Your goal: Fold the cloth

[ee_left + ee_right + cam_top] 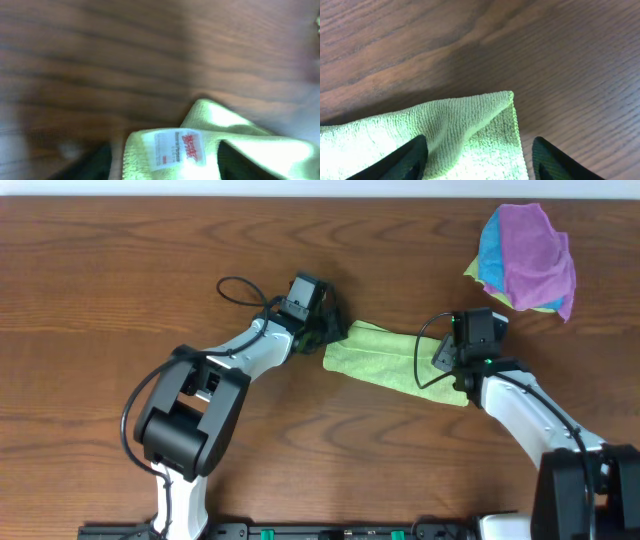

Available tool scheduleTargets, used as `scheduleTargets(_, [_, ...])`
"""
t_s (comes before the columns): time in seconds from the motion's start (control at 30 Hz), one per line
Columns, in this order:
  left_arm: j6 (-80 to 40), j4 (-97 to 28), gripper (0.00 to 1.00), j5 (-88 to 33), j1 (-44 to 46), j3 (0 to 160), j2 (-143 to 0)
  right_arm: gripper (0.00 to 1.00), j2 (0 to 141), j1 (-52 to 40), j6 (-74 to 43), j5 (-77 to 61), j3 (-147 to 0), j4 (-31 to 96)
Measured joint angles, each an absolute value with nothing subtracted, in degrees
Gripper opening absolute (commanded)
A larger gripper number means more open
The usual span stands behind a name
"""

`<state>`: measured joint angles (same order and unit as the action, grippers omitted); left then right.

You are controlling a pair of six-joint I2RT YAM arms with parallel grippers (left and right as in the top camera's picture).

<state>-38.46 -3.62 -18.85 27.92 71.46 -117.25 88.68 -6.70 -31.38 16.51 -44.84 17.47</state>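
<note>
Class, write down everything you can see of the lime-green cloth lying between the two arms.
The cloth is plain lime green, ribbed microfibre by its look, folded into a slanted strip on the table. A white tag with red print sits at the end by the left pincer; the right pincer straddles the other end's corner, open.
</note>
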Motion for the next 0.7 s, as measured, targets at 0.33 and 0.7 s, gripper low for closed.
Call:
scheduleTargets(0.33, [-37.2, -8.6, 0.95, -18.8, 26.3, 73.7, -117.0, 0.70, 75.0, -6.7, -36.9, 15.9, -48.4, 31.6])
scheduleTargets(0.7, [-27.2, -21.1, 0.95, -18.7, 24.1, 74.0, -107.5, 0.56, 71.5, -3.9, -57.2, 3.2, -48.5, 54.7])
